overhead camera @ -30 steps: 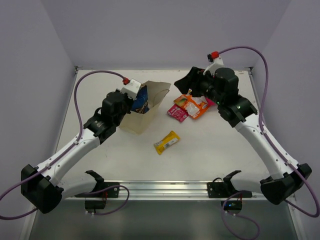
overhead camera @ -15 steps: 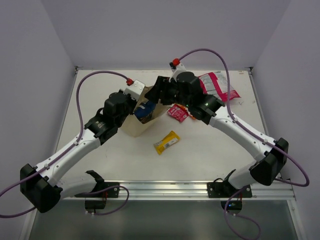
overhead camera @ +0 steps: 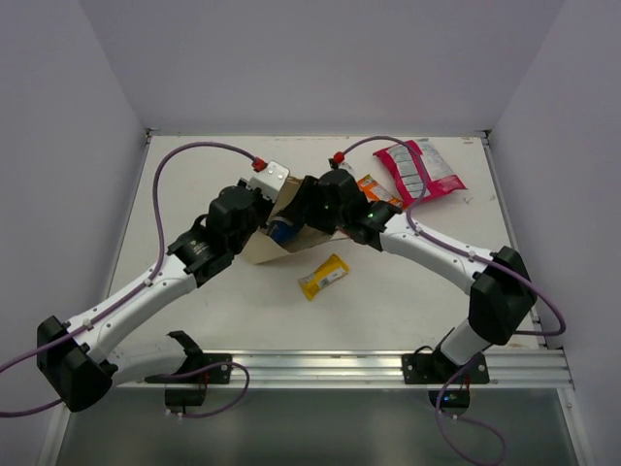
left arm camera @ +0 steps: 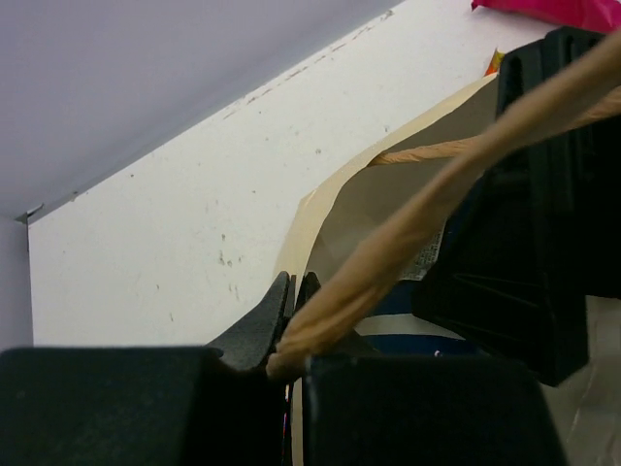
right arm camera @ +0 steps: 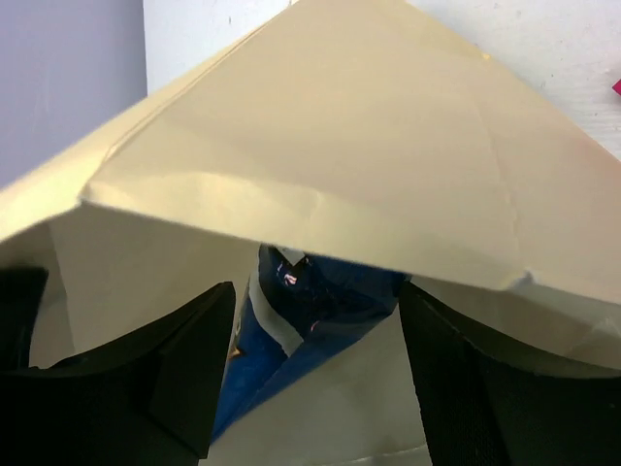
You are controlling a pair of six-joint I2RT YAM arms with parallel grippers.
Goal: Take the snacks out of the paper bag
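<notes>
On the surface [overhead camera: 408, 291]: both pincers at paper bag [overhead camera: 256, 250] mouth

Top: bag sits centre-left; yellow bar wrapper [overhead camera: 323, 276] near it, red-pink-and-white bag [overhead camera: 419, 171] well apart.
Left wrist: left pincer [left arm camera: 294, 296] clamped on bag rim.
Right wrist: right pincer [right arm camera: 310, 379] fingers apart, blue-and-white bag [right arm camera: 315, 291] ahead, inside paper bag.

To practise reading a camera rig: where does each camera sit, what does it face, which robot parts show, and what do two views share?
Top external: overhead behind the robot, facing the table; both arms.
Left wrist: along the left gripper, shut on the paper bag.
Right wrist: into the bag's mouth; right gripper open.
Shared: both wrists see the bag.
</notes>
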